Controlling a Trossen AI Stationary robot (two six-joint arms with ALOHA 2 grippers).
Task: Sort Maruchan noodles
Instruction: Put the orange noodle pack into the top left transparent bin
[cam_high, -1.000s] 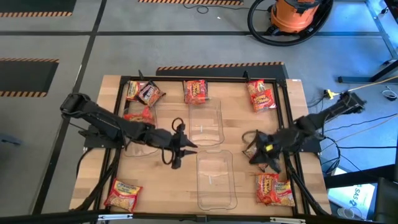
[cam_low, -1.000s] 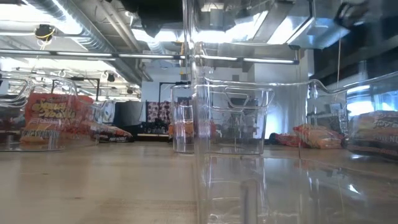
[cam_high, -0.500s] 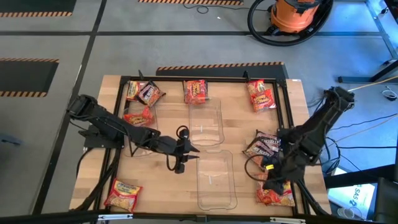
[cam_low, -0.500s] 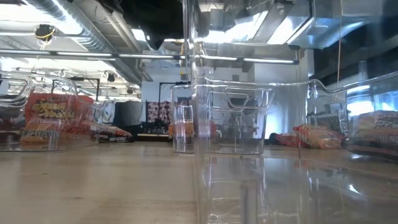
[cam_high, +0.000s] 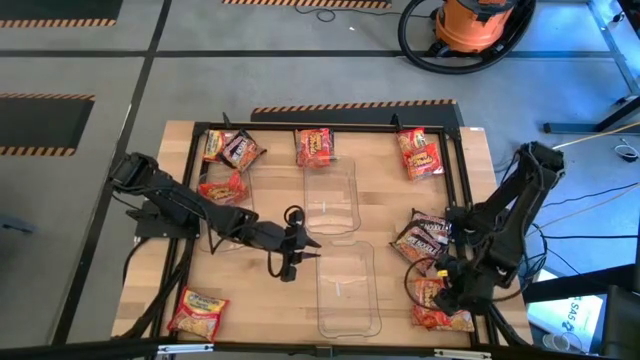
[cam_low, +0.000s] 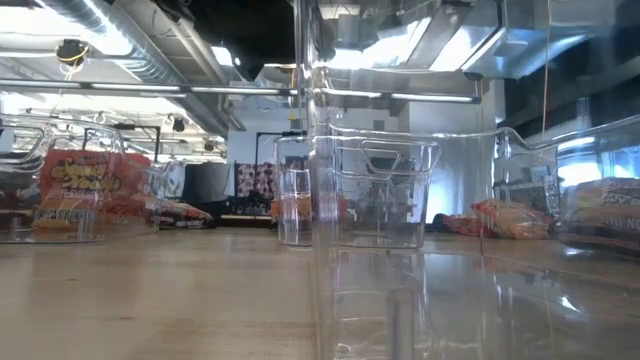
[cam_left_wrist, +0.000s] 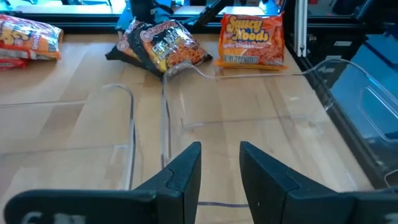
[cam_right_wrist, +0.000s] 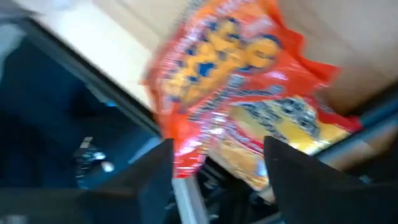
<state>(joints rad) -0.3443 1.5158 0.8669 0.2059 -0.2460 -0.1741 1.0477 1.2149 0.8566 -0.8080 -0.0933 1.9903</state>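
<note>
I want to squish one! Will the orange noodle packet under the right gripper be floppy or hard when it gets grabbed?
The orange noodle packet looks crinkly, so its wrapper probably bends and slips. It lies flat, so it shouldn't roll. The right gripper hovers open above it.

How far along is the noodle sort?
Barely started. Done: one red packet, in the clear bin at the left; both clear bins mid-table look empty. In hand: the right gripper, fingers open, sits over the red packets at the table's near right corner, holding nothing; a dark packet lies beside it. The left gripper hangs empty by the bins. Left: all the other packets, including those along the far edge and the near left one.
</note>
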